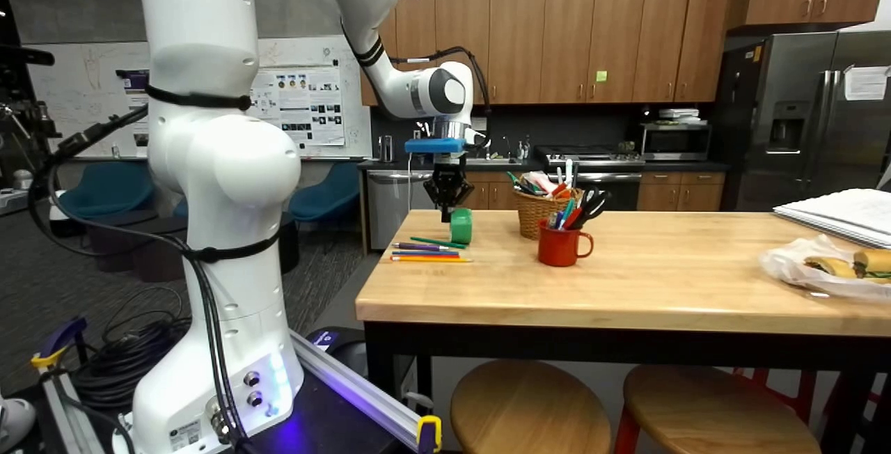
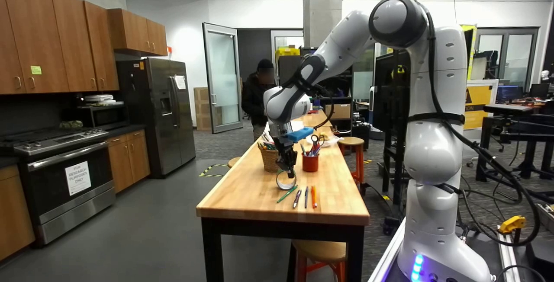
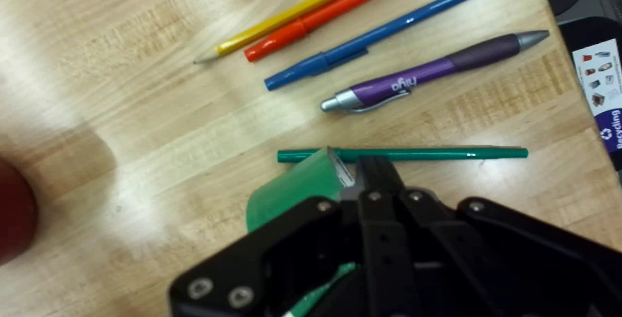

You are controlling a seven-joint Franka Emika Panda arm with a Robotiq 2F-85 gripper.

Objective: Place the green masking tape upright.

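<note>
4 pens point(image 3: 388, 30) lie near 1 yellow pencil point(image 3: 301, 9).

Tape roll point(image 2: 286, 187) on edge atop table point(image 2: 242, 200), red mug point(image 2: 310, 163) beyond.

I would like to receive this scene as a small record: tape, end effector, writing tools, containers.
Green masking tape: standing on its rim on the table
End effector: shut, close to the tape; contact unclear
Writing tools: green pen, purple pen, blue pen, red pen, yellow pencil, all lying flat
Containers: red mug, wicker basket, both holding several items
</note>
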